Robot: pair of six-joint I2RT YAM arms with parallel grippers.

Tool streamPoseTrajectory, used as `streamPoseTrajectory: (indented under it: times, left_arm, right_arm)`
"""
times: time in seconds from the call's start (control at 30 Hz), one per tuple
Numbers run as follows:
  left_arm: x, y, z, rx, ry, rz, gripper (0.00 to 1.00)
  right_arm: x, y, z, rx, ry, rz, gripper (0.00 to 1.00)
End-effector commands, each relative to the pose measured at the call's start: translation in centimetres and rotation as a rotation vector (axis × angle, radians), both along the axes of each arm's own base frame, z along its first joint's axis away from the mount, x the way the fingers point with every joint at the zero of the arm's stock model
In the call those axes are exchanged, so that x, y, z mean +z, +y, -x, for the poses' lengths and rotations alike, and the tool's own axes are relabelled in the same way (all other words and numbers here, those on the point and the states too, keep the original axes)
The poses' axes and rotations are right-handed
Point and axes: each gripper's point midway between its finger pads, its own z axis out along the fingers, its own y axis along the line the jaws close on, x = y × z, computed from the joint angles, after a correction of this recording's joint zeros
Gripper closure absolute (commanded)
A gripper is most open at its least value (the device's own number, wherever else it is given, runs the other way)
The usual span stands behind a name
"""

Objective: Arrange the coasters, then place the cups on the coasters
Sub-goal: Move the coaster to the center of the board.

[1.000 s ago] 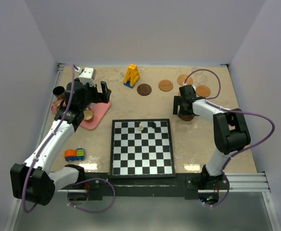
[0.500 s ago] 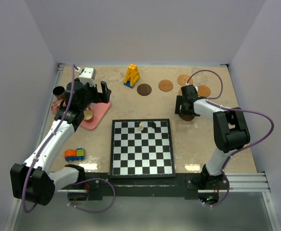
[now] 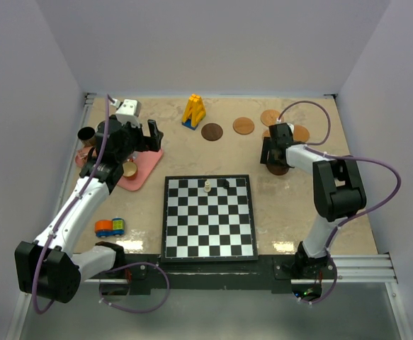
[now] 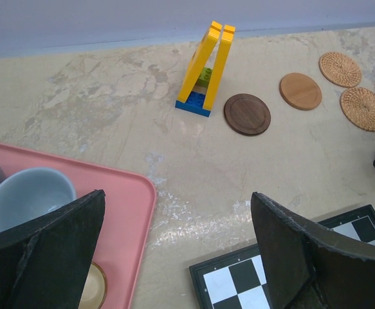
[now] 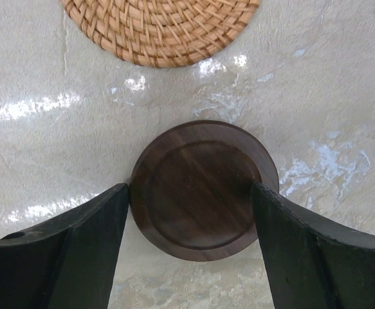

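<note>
no writing, label, brand, number or sign can be read in any of the three views (whatever might be printed on the small things is too tiny to make out); nothing legible

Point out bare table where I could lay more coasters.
Free: the marble between the pink tray and the dark coaster by the yellow blocks, behind the chessboard; also the strip right of the chessboard, partly under the right arm. Crowded: back right, where coasters cluster around the right gripper.
</note>
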Motion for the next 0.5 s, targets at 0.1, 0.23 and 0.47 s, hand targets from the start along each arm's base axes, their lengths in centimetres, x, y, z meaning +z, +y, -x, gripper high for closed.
streamPoseTrajectory:
  times: [0.1, 0.23, 0.47]
  left_arm:
    - [1.3, -0.1, 0.0, 0.01, -0.047, 0.019, 0.0]
    - [1.3, -0.1, 0.0, 0.011, -0.047, 0.018, 0.0]
    - [1.1, -0.1, 0.0, 0.013, -0.043, 0.017, 0.0]
  right_arm:
    - [-2.3, -1.6, 0.0, -0.048, 0.033, 0.024, 0.24]
    - [-2.1, -2.0, -0.4, -0.056, 0.023, 0.023, 0.25]
    - [-1.7, -2.0, -1.5, -0.055, 0.002, 0.015, 0.27]
